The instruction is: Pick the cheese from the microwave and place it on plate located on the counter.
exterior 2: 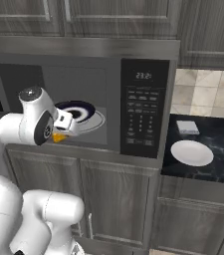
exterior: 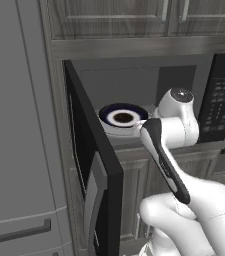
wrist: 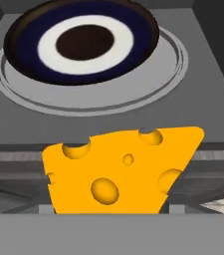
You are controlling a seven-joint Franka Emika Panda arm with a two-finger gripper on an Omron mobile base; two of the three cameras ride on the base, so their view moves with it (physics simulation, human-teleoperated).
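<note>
The cheese [wrist: 121,172] is pinched in the end effector [exterior 2: 63,130] at the microwave's [exterior 2: 83,99] open mouth, before the blue-rimmed plate [wrist: 81,42]; the white plate [exterior 2: 191,152] sits on the counter [exterior 2: 218,139].

Down on the grey microwave floor [wrist: 203,104] sits the glass turntable [wrist: 175,64], and a dark-blue-rimmed plate [wrist: 83,42] rests on top of it. Over on the glossy black counter [exterior 2: 218,137], a plain white plate [exterior 2: 191,152] lies flat, a small white box [exterior 2: 187,127] just behind it.
</note>
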